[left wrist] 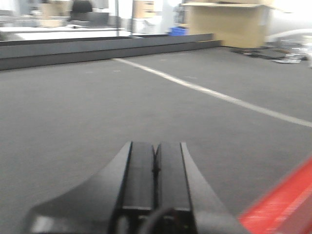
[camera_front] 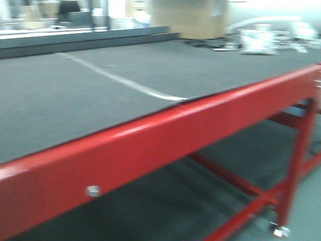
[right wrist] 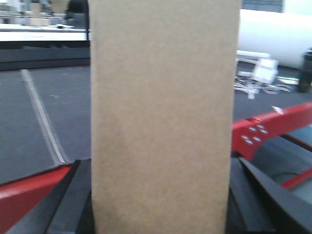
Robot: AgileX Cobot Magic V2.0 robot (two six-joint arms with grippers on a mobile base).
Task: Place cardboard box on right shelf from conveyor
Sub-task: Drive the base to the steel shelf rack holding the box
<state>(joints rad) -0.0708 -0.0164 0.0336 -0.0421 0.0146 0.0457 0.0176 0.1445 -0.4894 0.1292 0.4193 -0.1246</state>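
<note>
While L claw (left wrist: 156,153) closed, R claw (right wrist: 161,209) grips 1 cardboard box (right wrist: 161,107)

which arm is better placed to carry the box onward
Right. The right gripper holds the box between its jaws; the left gripper is shut, empty, over bare belt.

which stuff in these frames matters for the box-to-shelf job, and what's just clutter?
Job: cardboard box, clamped in right gripper; conveyor. No right shelf in view.
Lying about: red frame; white clutter past the conveyor, blurred; left gripper, shut, empty.
</note>
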